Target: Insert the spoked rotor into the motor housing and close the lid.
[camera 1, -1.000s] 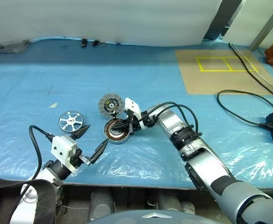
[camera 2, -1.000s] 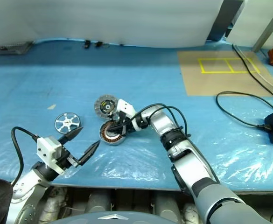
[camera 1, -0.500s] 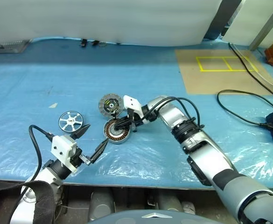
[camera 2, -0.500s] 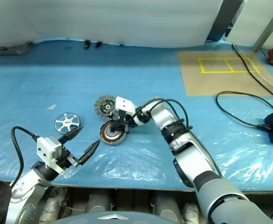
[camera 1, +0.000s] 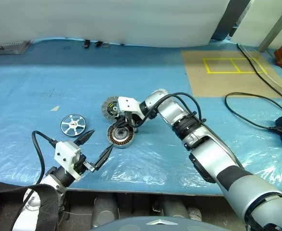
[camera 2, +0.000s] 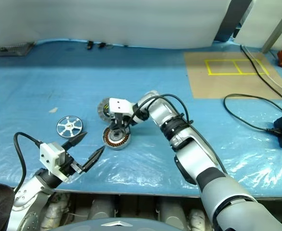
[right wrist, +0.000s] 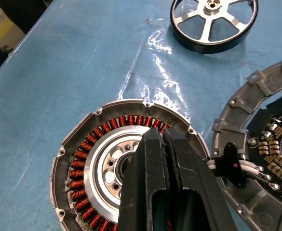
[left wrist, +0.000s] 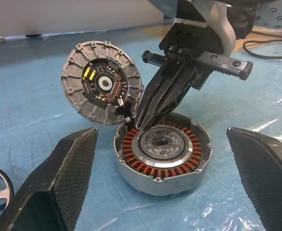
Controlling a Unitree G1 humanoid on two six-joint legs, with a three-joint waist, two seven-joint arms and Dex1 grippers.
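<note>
Two pincers are mine to account for, and neither grasps anything. My right gripper (camera 1: 123, 126) is clenched tight, its black fingers (right wrist: 162, 173) pressed flat together with nothing between them, angled down with the tips over the far edge of the motor housing (camera 1: 120, 135), close by where the lid joins it; I cannot tell if the tips actually touch the metal. My left gripper (camera 1: 96, 147) hangs released near the table's (camera 1: 145, 82) front edge, fingers spread wide, pointing at the housing from a short way off. The housing sits upright on the blue plastic sheet (camera 1: 44, 91), its ring of copper windings showing around a silver centre. The lid (camera 1: 113, 107) is swung open behind it, leaning back from the rim, dark face and yellow marks showing. The spoked rotor (camera 1: 73, 125) lies flat on the sheet, well apart to the housing's left.
</note>
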